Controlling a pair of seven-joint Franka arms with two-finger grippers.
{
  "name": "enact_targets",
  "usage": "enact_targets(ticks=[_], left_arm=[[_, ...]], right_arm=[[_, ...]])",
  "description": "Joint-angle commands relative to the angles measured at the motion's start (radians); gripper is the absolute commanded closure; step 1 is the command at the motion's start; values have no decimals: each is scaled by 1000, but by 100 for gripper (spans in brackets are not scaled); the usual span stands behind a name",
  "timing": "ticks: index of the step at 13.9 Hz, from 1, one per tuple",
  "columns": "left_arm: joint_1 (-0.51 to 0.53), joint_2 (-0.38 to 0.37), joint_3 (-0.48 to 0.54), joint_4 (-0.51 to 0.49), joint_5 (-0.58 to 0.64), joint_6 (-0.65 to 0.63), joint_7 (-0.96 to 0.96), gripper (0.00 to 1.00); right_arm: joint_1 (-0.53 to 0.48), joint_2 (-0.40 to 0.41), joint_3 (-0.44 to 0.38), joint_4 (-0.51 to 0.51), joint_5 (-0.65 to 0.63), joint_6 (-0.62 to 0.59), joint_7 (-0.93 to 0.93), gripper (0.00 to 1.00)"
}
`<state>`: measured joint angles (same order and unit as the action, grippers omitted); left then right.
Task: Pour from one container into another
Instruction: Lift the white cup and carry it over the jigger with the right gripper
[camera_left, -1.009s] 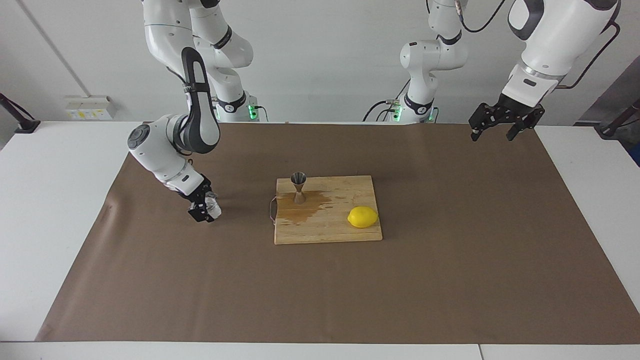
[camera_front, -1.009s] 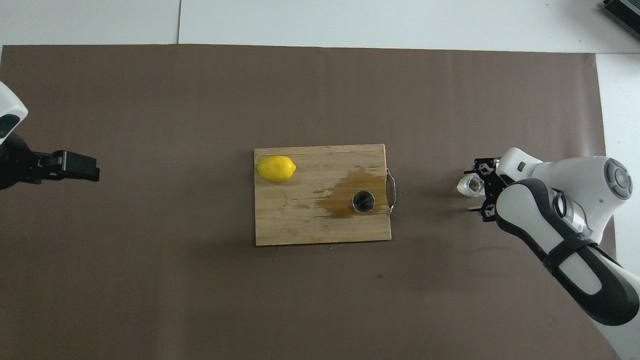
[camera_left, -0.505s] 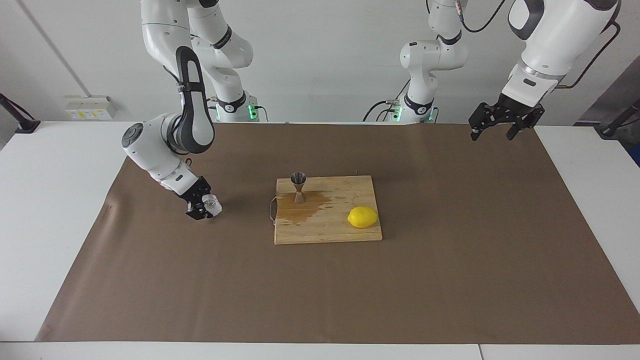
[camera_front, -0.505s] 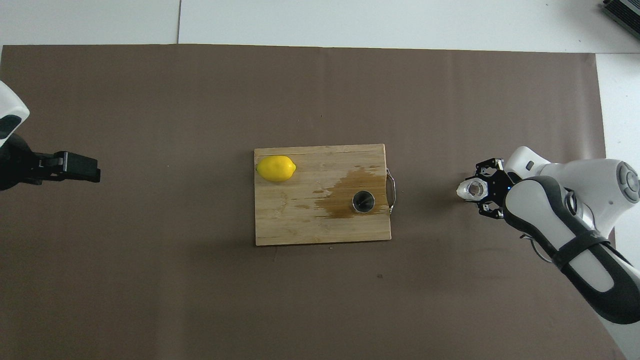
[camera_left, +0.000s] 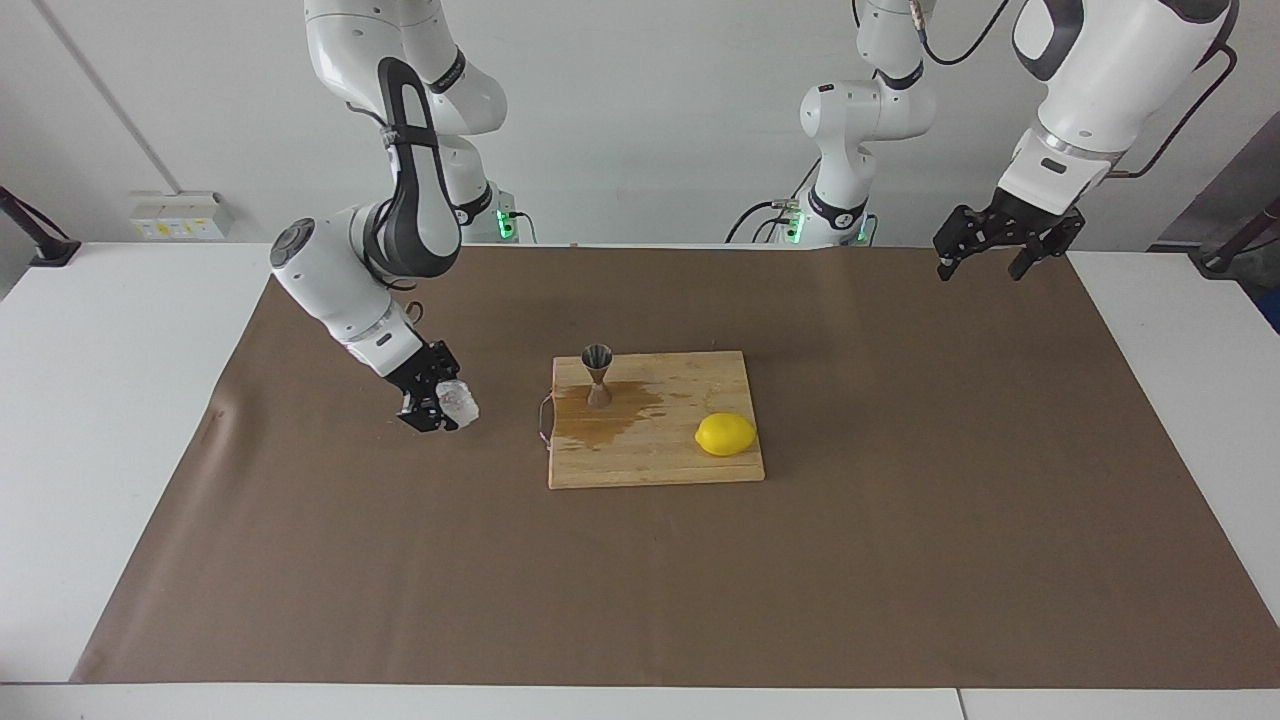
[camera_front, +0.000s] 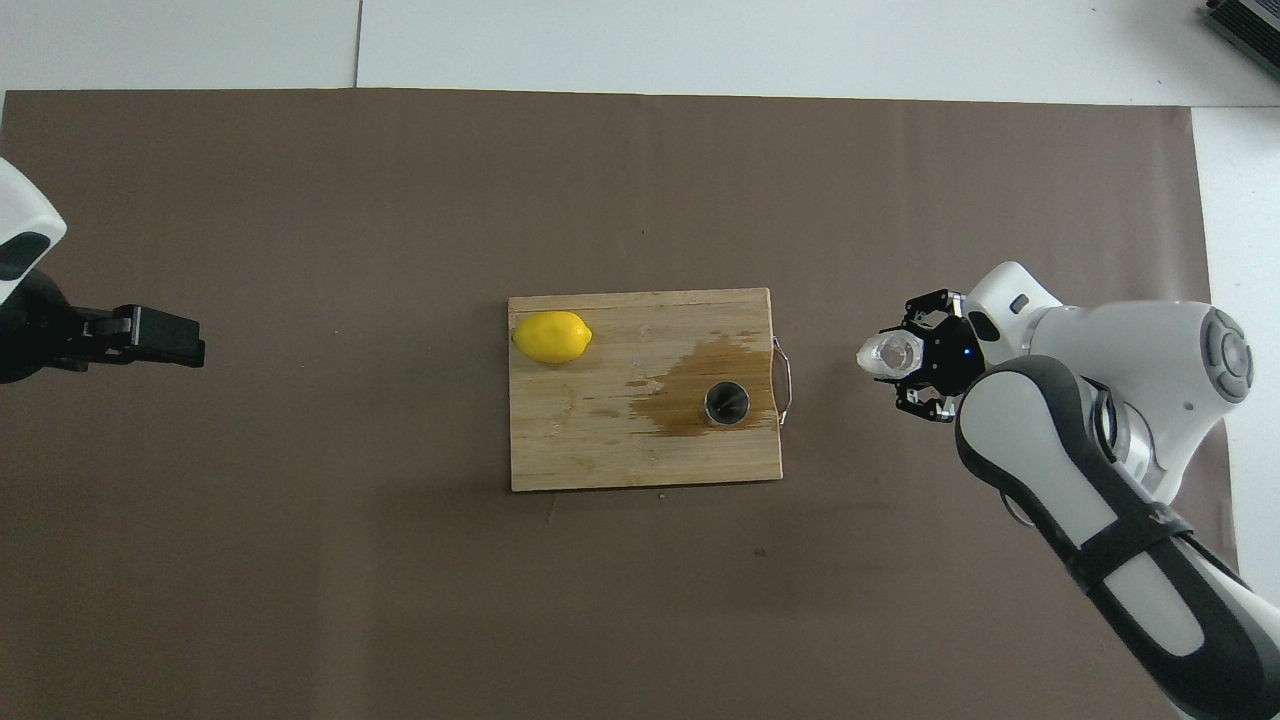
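Note:
My right gripper (camera_left: 447, 403) (camera_front: 897, 365) is shut on the small clear faceted glass cup (camera_left: 461, 402) (camera_front: 886, 356). It holds the cup in the air over the brown mat, beside the handle end of the wooden board (camera_left: 690, 470) (camera_front: 560, 450). The silvery hourglass jigger (camera_left: 597, 374) (camera_front: 727, 402) stands upright on the board, in a dark wet stain near that handle. My left gripper (camera_left: 982, 256) (camera_front: 180, 342) waits raised above the mat at the left arm's end of the table, with nothing in it.
A yellow lemon (camera_left: 725, 434) (camera_front: 551, 336) lies on the board, toward the left arm's end and farther from the robots than the jigger. A metal handle (camera_left: 544, 420) (camera_front: 785, 381) sticks out of the board toward the cup. The brown mat (camera_left: 640, 590) covers the table.
My right gripper closed on the glass cup, lifted it off the mat and carried it toward the board. The left arm has barely moved.

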<state>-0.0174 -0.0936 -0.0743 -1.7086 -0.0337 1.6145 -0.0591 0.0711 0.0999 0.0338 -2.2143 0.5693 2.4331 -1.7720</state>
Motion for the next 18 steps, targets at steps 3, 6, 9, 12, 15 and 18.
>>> enact_targets(ticks=[3, 6, 9, 12, 15, 18], left_arm=[[5, -20, 1, -19, -5, -10, 5, 0], [5, -20, 1, -19, -5, -10, 5, 0], [4, -20, -1, -19, -5, -10, 5, 0], [5, -20, 1, -19, -5, -10, 5, 0], [5, -20, 1, -19, -5, -10, 5, 0], [5, -20, 1, -19, -5, -8, 5, 0]], right_arm=[[87, -6, 2, 94, -220, -80, 337, 100], [156, 0, 3, 175, -405, -157, 567, 100], [219, 1, 2, 214, -514, -192, 689, 100], [275, 4, 2, 231, -620, -200, 761, 100], [299, 3, 3, 237, -690, -213, 772, 100], [346, 3, 5, 242, -774, -232, 789, 100]])
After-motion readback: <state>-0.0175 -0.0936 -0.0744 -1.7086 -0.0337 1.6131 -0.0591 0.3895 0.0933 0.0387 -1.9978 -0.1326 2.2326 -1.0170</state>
